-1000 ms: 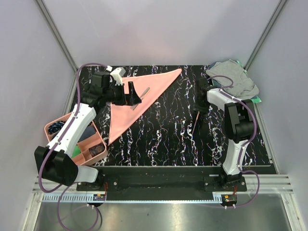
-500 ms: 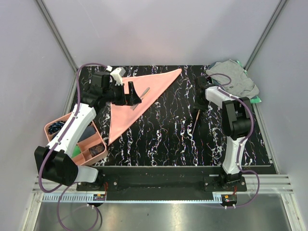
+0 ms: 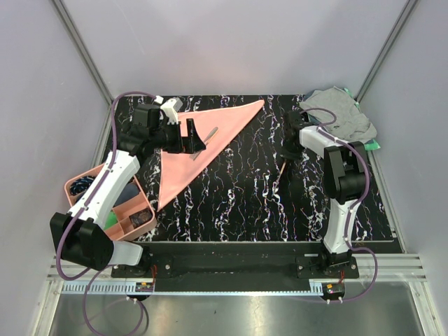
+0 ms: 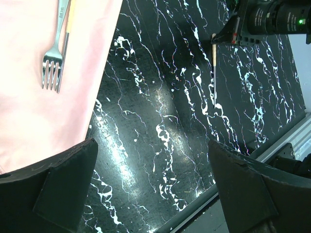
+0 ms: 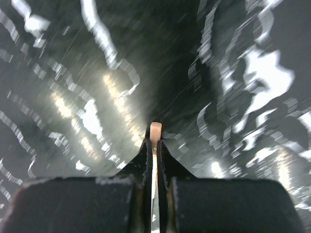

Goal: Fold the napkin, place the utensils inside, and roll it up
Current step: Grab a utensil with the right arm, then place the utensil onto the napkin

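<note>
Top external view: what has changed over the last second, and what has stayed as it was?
The right gripper, shut on the far end of the thin stick, shifted slightly left, and the stick's free end swung left with it. When it closed is unclear. The left gripper, open over the napkin, and the fork stayed put.

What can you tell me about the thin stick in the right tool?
The thin stick is slender and straight, with a pale end and a brownish shaft. The right tool is shut on that pale end, which pokes out just beyond it. The rest reaches out over the black marbled table; whether its tip touches is unclear.
</note>
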Motion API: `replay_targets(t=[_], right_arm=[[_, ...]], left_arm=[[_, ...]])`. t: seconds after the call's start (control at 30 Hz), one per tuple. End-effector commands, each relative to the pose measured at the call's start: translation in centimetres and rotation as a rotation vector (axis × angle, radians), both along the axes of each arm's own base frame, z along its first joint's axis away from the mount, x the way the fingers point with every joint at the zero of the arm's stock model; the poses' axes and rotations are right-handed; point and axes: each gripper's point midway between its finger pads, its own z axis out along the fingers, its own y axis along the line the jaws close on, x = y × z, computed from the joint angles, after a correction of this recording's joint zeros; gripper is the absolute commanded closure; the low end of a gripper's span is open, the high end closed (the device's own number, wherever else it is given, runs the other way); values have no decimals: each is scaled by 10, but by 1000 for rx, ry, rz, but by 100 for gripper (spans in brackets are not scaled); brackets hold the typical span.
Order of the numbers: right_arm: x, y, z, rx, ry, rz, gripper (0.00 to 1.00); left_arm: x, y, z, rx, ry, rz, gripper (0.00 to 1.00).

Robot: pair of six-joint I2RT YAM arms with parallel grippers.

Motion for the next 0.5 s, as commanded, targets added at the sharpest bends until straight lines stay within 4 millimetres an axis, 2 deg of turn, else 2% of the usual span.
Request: replay_targets(t=[0.0, 0.03, 0.1, 0.13, 0.2, 0.23, 0.27, 0.3, 0.33, 0.37, 0.4, 0.43, 0.47], right_arm=[[-13, 65, 22, 116, -29, 39, 100], [-8, 85, 24, 144, -51, 56, 100], [0, 110, 27, 201, -79, 33, 100], [9, 134, 29, 233, -119, 54, 100], [19, 163, 35, 304, -148, 46, 100], [34, 184, 41, 342, -185, 58, 100], [37, 203, 45, 367, -201, 73, 100], [53, 223, 66, 419, -250, 71, 100], [61, 235, 56, 436, -252, 70, 100], [66, 248, 59, 459, -265, 70, 100], [81, 261, 78, 504, -310, 56, 100], [88, 268, 62, 508, -298, 45, 100], [93, 275, 61, 529, -301, 26, 100]], left_arm=[[3, -5, 19, -31, -65, -14, 1], [2, -5, 19, -32, -68, -14, 1], [2, -5, 21, -35, -72, -14, 1], [2, -5, 21, -36, -75, -14, 1], [1, -5, 21, -35, -75, -14, 1], [1, -6, 22, -37, -80, -15, 1], [1, -6, 22, -39, -78, -18, 1], [1, -6, 22, -37, -80, -17, 1], [1, -6, 23, -39, -82, -17, 1], [1, -5, 23, -37, -84, -16, 1], [1, -5, 23, -37, -84, -16, 1], [2, -5, 23, -34, -85, -13, 1], [2, -4, 23, -32, -86, -13, 1]])
